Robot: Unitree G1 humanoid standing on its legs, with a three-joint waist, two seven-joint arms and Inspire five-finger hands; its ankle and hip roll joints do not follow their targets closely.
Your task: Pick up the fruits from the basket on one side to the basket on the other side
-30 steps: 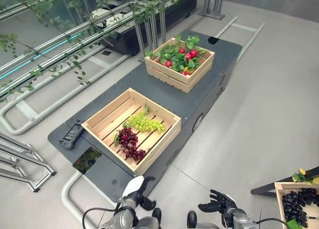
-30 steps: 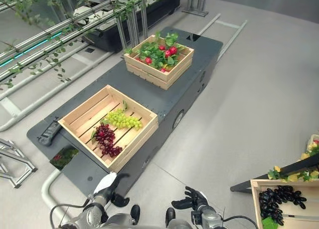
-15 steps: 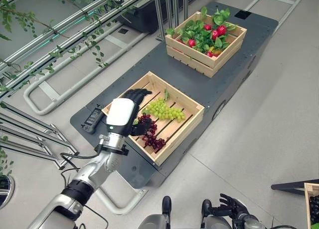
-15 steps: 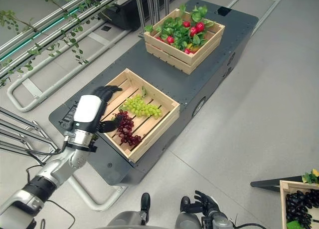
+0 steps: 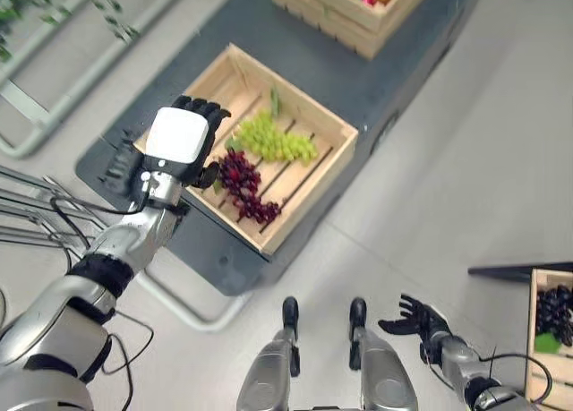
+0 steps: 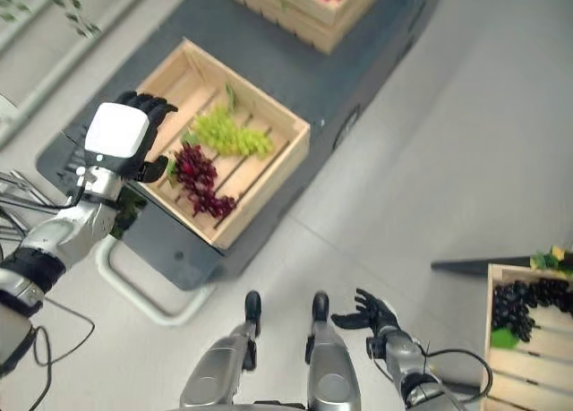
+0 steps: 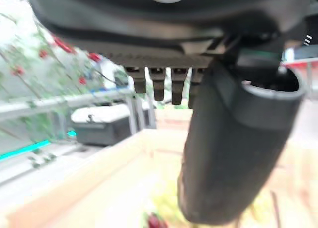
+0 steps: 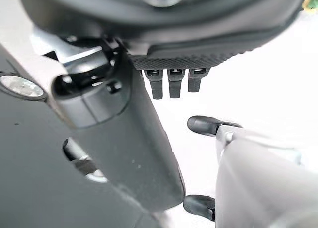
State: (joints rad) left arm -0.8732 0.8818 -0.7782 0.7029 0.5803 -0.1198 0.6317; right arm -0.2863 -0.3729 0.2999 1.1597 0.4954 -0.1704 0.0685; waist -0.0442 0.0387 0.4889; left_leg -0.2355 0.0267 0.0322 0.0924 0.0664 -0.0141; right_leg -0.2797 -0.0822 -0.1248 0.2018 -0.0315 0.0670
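Left eye view: my left robot hand hovers over the near crate, fingers relaxed, holding nothing. The red grapes lie just at its 3 o'clock, long axis running toward 5 o'clock; the green grapes sit beyond. Beaded, glossy clusters on slatted wood.

Right eye view: my right robot hand is spread open low, far from the fruit; the dark grapes' crate waits at 4 o'clock.

Left wrist view: straight fingers, crate below.
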